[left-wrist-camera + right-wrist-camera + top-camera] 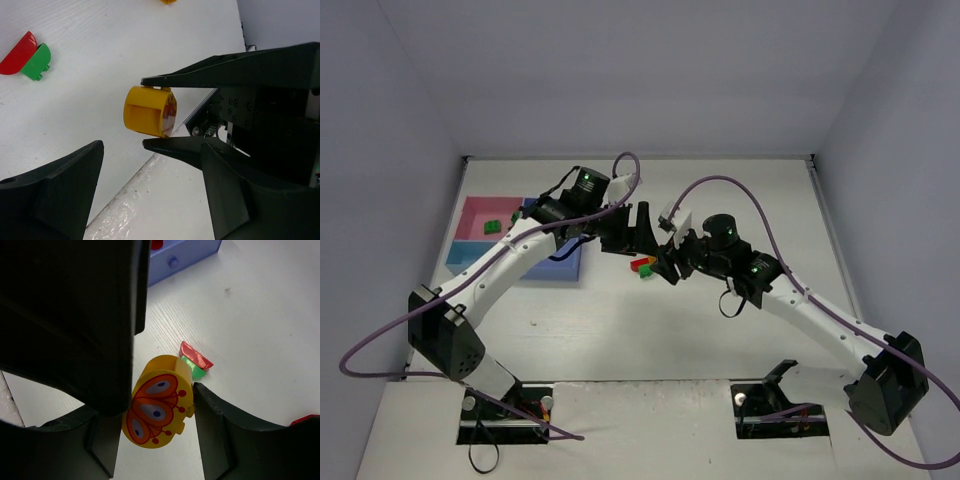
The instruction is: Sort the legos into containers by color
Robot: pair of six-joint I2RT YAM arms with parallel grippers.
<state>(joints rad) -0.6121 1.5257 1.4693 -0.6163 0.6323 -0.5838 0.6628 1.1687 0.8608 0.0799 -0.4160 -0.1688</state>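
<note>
- Top external view: the left gripper (645, 238) and right gripper (670, 262) meet tip to tip just beside the red brick (639, 263), which lies on the white table (740, 200).
- A green brick (646, 273) touches the red brick.
- The joined trays sit well to the left of the red brick: pink tray (470, 212), light-blue tray (468, 256) and blue tray (565, 268). One green lego (493, 226) lies in the pink tray.
- Left wrist view: the left gripper's own fingers (50, 195) stand wide apart with nothing between them, so it is released.
- The right gripper's two fingers (200, 77) clamp a round yellow brick (147, 111) from above and below.
- That brick is to the right of the red brick (17, 47) and apart from it. It does not touch the table.
- A second yellow piece (168, 1) is cut off by the top edge.
- Right wrist view: the yellow brick (157, 410), printed with an orange butterfly, sits between the right gripper's fingers (220, 435). Both press its sides.
- The red brick (196, 355) and green brick (192, 371) lie together just beyond it.
- The blue tray's wall (185, 257) stands farther beyond the red brick.
- Another red piece (306, 420) shows at the right edge.
</note>
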